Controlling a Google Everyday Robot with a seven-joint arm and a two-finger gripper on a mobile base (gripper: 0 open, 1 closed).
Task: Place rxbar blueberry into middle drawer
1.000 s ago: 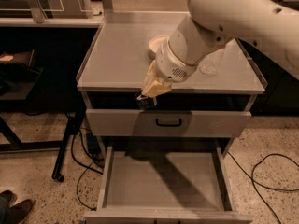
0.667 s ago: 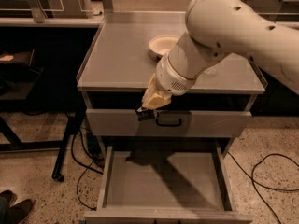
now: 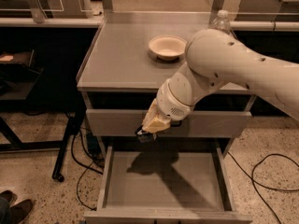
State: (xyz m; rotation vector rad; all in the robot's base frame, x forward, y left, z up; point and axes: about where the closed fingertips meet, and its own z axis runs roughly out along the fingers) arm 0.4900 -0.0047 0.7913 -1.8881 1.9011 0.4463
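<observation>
Hovering just below front edge of grey metal bench (image 3: 117,59), beige two-finger gripper (image 3: 147,132) clamps small dark-wrapped rxbar blueberry (image 3: 144,135) above rear left of open shallow grey metal middle drawer (image 3: 196,188). Risk: releasing here, bar may drop behind drawer's rear wall, being so close to it.

High frontal view down; claw (image 3: 145,134) over open middle drawer (image 3: 187,190)
</observation>
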